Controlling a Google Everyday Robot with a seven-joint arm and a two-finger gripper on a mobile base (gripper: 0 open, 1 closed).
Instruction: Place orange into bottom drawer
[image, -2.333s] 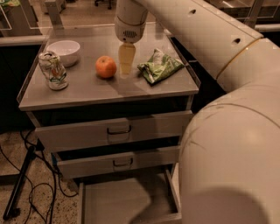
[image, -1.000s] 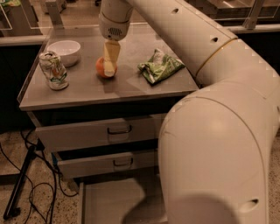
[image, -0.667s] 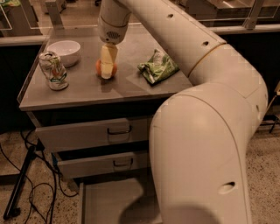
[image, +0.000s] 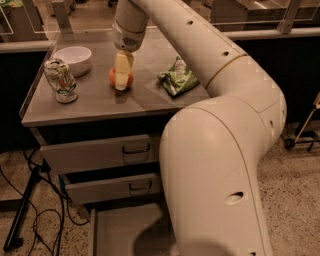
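The orange (image: 112, 77) rests on the grey cabinet top (image: 100, 102), between the white bowl and the green bag. My gripper (image: 121, 80) has come down from above right over it, and its cream-coloured tip covers the middle of the fruit, so only the orange's left and right edges show. The bottom drawer (image: 107, 235) is pulled out at the foot of the cabinet, showing its flat grey floor, with my arm hiding its right part.
A white bowl (image: 75, 57) and a crumpled can (image: 60, 81) stand at the top's left. A green snack bag (image: 177, 77) lies to the right. The two upper drawers (image: 100, 155) are nearly closed. Cables and a stand leg (image: 22, 215) lie on the floor at left.
The gripper moved left from beside the orange and came down over it. Over the last second it has barely shifted, and the orange stays in place on the top.
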